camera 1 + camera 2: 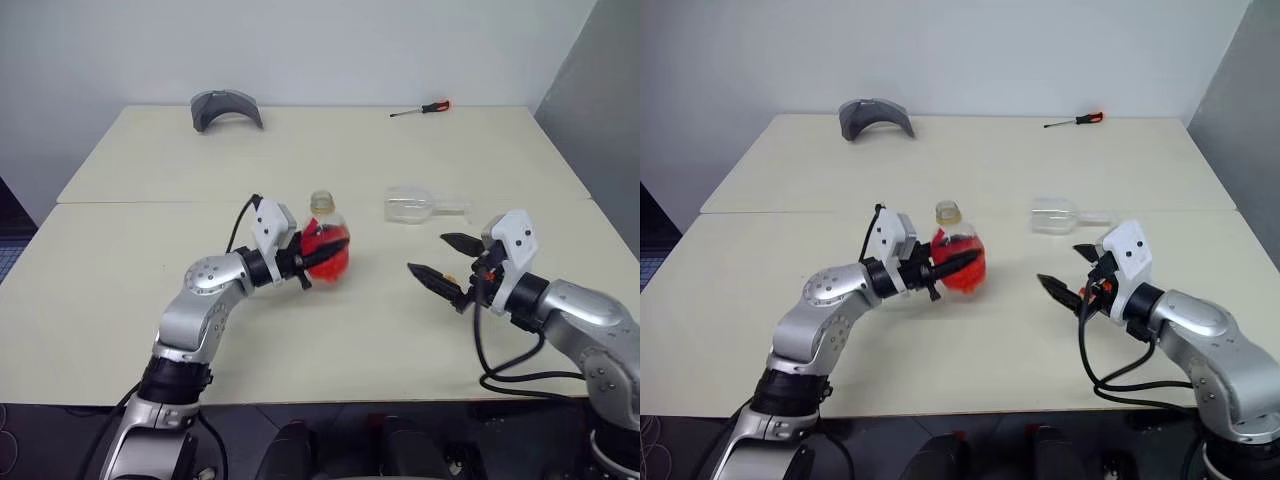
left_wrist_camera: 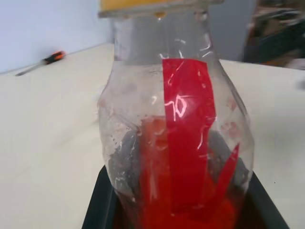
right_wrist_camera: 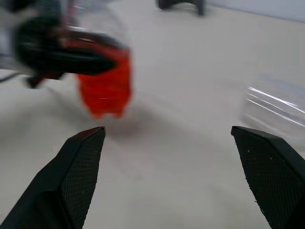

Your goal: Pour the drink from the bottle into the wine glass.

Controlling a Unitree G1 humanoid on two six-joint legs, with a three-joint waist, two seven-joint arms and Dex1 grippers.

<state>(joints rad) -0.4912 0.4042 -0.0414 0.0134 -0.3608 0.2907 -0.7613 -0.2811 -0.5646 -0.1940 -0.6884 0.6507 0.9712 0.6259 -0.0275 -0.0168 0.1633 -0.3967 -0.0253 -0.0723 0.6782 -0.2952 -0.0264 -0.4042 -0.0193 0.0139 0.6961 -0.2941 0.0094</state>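
The left gripper (image 1: 312, 262) is clamping the bottle (image 1: 326, 243), upright, red drink (image 1: 330, 258) inside. The wine glass (image 1: 418, 206) is lying on its side beyond the bottle. The right gripper (image 1: 440, 258), near the bottle, is gaping wide, holding nothing.

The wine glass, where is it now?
In the left eye view, the wine glass lies on its side on the table, right of the bottle and beyond the open right gripper.
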